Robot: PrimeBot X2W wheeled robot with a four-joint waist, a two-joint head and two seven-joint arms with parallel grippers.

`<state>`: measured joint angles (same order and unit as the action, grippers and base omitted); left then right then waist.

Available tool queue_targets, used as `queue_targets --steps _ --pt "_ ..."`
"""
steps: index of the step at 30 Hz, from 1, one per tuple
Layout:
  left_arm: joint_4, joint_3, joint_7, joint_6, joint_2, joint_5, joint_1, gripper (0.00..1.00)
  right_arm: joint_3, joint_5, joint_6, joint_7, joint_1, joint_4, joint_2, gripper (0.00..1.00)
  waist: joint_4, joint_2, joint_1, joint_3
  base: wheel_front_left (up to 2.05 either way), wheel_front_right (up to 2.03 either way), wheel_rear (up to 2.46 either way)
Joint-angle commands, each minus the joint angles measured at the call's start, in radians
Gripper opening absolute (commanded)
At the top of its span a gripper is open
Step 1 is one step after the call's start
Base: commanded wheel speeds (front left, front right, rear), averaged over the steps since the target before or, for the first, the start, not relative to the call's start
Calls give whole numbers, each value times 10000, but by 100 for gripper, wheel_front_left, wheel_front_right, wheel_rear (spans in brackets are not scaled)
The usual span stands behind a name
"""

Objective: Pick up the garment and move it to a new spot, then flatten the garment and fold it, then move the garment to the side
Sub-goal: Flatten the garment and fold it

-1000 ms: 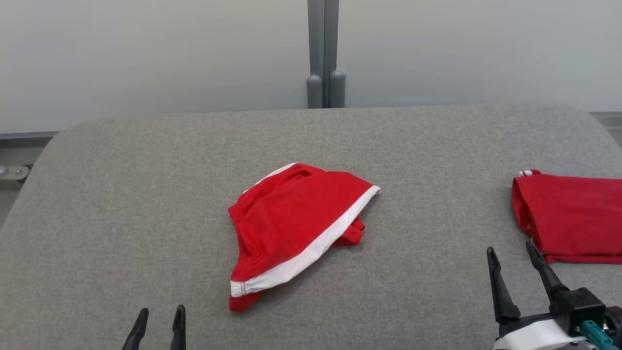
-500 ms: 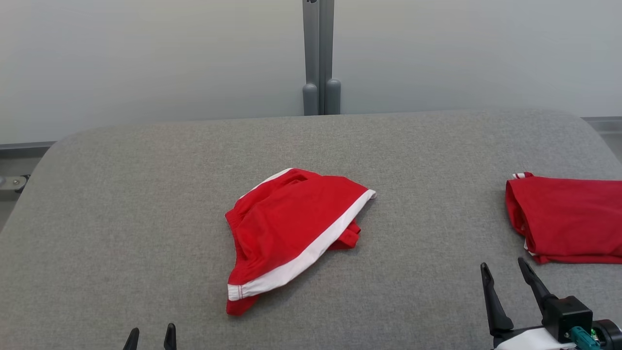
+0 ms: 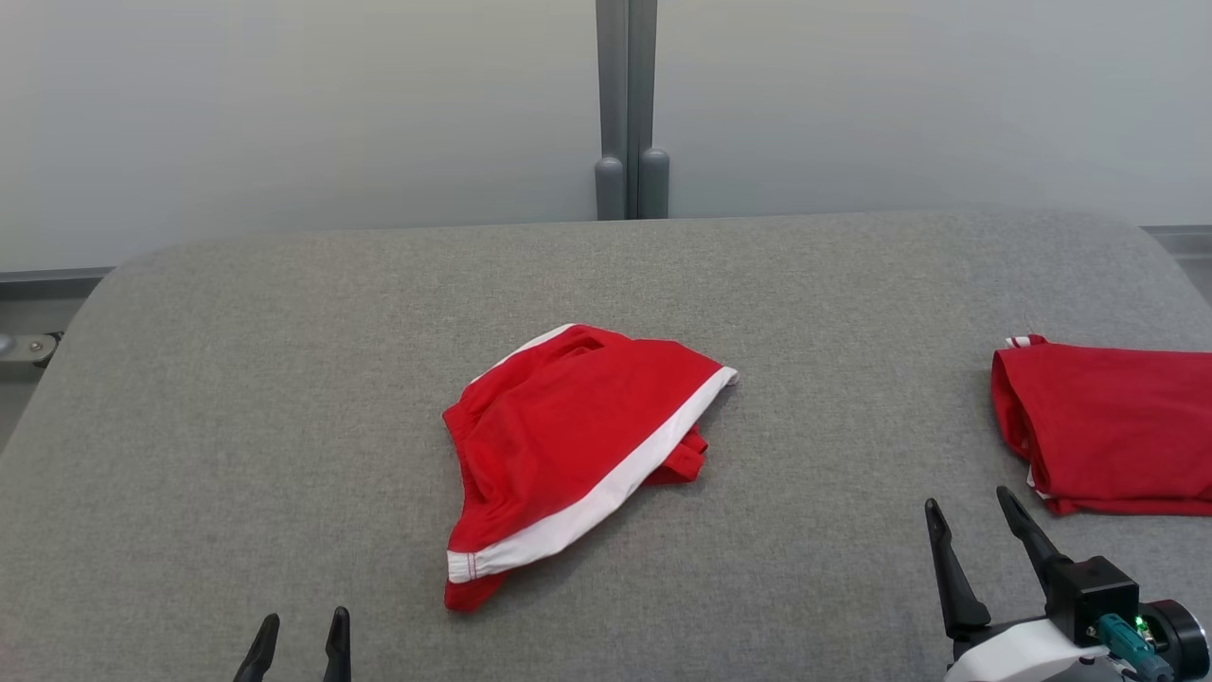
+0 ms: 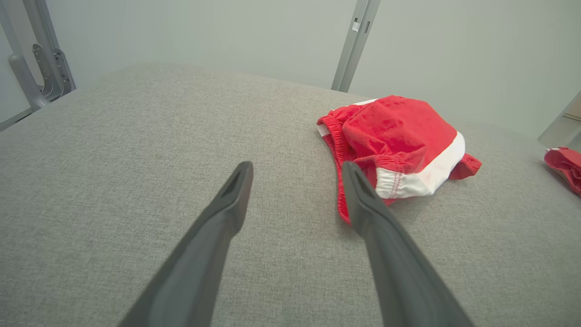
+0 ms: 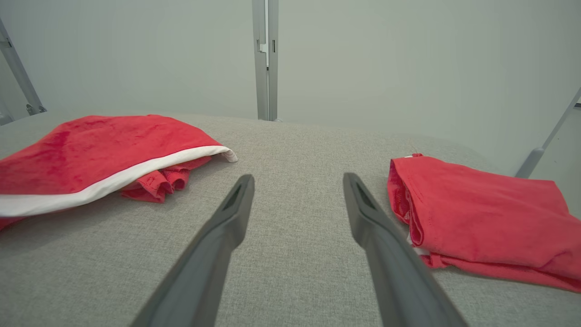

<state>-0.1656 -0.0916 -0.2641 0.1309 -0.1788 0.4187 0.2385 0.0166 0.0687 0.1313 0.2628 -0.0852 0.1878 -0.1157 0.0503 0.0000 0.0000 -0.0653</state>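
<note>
Basically, crumpled garment lies on tabletop just ahead-right of the spread, empty left gripper, long axis slanting away rightward; right gripper, also spread and empty, sits farther off, garment ahead-left of it.

This looks like a lab or test room: a big table covered in grey cloth, plain pale wall panels, a grey metal post.
</note>
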Motion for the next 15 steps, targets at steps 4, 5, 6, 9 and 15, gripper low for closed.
queue_targets --steps 4,5,6,9,15 --pt "-54 -120 4 -1 -113 74 -289 100 47 56 -13 25 99 42 -4 100 21 0 0 1 0 0 0" --pt "-55 -146 4 -1 -123 81 -304 100 58 60 -13 25 110 42 -3 100 19 0 0 7 0 0 0" --pt "-60 -167 4 -1 -137 78 -308 100 75 71 -13 25 121 45 -2 100 18 0 0 13 0 0 0" --pt "-84 -243 4 -1 -137 108 -316 100 139 139 -13 25 200 36 -7 100 26 0 0 40 0 0 0" --pt "-606 -711 10 -1 -86 653 -378 100 684 341 -13 25 824 85 -488 100 80 0 0 212 0 0 0"
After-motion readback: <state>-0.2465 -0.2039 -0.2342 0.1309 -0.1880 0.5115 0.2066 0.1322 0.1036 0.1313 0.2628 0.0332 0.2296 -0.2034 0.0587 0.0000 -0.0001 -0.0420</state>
